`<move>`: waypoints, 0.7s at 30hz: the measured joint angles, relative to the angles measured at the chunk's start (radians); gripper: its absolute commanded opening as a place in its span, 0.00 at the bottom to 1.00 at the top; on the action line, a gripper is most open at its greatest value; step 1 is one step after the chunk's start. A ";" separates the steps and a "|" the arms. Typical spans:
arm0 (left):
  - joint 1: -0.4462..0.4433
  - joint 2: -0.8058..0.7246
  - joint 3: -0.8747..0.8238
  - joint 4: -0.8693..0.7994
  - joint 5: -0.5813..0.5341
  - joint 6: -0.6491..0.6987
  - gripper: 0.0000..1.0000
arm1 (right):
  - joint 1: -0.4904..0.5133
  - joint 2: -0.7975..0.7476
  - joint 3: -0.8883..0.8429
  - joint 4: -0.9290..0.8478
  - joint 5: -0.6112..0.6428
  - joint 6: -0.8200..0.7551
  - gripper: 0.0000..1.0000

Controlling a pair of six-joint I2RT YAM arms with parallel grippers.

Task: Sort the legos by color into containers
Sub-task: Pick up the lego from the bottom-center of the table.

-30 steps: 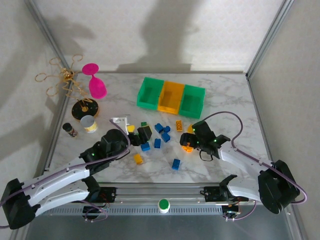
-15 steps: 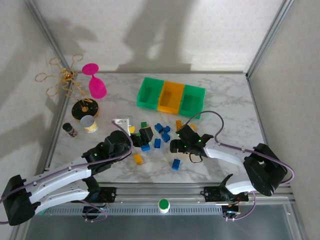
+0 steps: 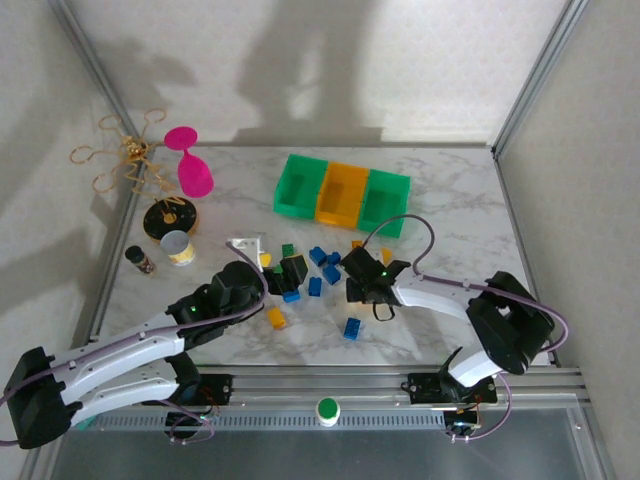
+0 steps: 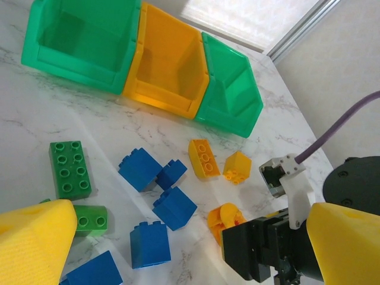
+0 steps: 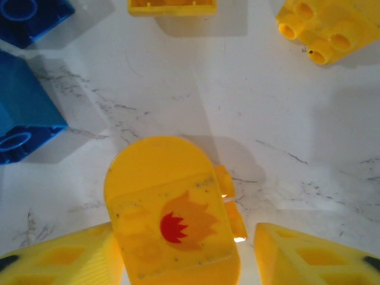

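Observation:
Three containers stand in a row at the back: green (image 3: 300, 187), orange-yellow (image 3: 343, 193), green (image 3: 385, 203). Blue, green and orange legos lie scattered mid-table, among them a blue brick (image 3: 352, 328) and an orange brick (image 3: 276, 318). My right gripper (image 3: 356, 283) is low over an orange rounded piece with a flame print (image 5: 172, 208). In the right wrist view its jaws straddle that piece (image 5: 187, 249): the left pad touches it, while a narrow gap remains at the right pad. My left gripper (image 3: 283, 272) hangs open over the blue bricks (image 4: 174, 208), holding nothing.
A pink goblet (image 3: 190, 165), a wire stand (image 3: 140, 160), a small round cup (image 3: 180, 247) and a dark bottle (image 3: 140, 260) stand at the left. A green flat brick (image 4: 71, 168) and two orange bricks (image 4: 203, 158) lie before the containers. The grippers are close together.
My right gripper has swung left toward the middle, come down over the orange rounded piece and narrowed its jaws. The left gripper has crept slightly right.

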 measured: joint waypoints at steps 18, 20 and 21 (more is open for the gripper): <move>0.000 0.011 0.015 -0.005 0.000 0.000 0.99 | 0.000 0.053 0.045 -0.034 0.028 -0.039 0.31; 0.000 0.010 0.016 -0.006 0.000 0.000 0.99 | 0.000 0.050 0.050 -0.045 0.035 -0.040 0.31; 0.000 0.008 0.017 -0.006 0.000 0.000 0.99 | 0.000 0.046 0.054 -0.051 0.043 -0.040 0.31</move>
